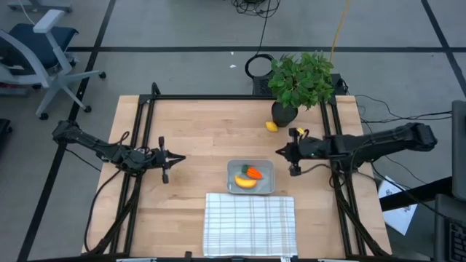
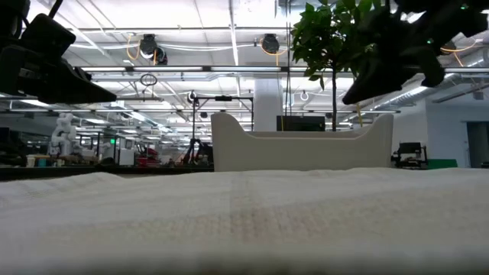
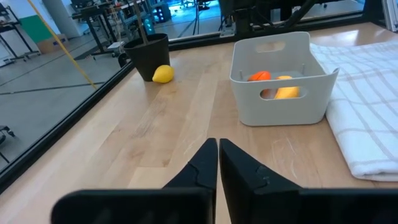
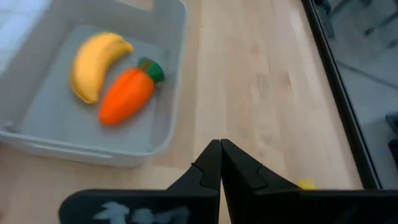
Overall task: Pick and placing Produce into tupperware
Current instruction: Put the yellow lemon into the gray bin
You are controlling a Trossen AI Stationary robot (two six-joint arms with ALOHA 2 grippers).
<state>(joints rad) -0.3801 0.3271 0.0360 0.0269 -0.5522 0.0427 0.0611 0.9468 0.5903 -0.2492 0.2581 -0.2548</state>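
Wooden surface (image 1: 204, 145) in the high view carried the tub (image 1: 251, 177) near its centre, with a white grid cloth (image 1: 250, 223) just in front of it. Carrot (image 1: 254, 173) and banana (image 1: 246, 183) lay inside the tub. Lemon (image 1: 271, 126) sat on the bare wood beside the plant pot (image 1: 283, 114), well apart from the tub. Left claw (image 1: 178, 158) hung over the wood to the tub's left; right claw (image 1: 280, 151) hung between tub and lemon. Neither held anything.

Low view: cloth filled the foreground, the tub's pale wall rose behind it, and the plant stood beyond. Both arms showed only as dark shapes above.

Left wrist view: left claw (image 3: 218, 163) had its fingers pressed together, empty. Ahead were the tub with orange and yellow showing through its handle slot, the lemon (image 3: 163, 74) touching or just beside the pot, and the cloth alongside the tub.

Right wrist view: right claw (image 4: 220, 163) was also pressed together and empty, above bare wood just outside the tub's rim. Banana (image 4: 94, 63) and carrot (image 4: 129, 93) lay side by side, touching, on the tub floor.

Judgement: two of three pieces were placed; the lemon remained. The next move would call for the nearer right claw to spread, reach the lemon, and pinch it without pushing it against the pot.
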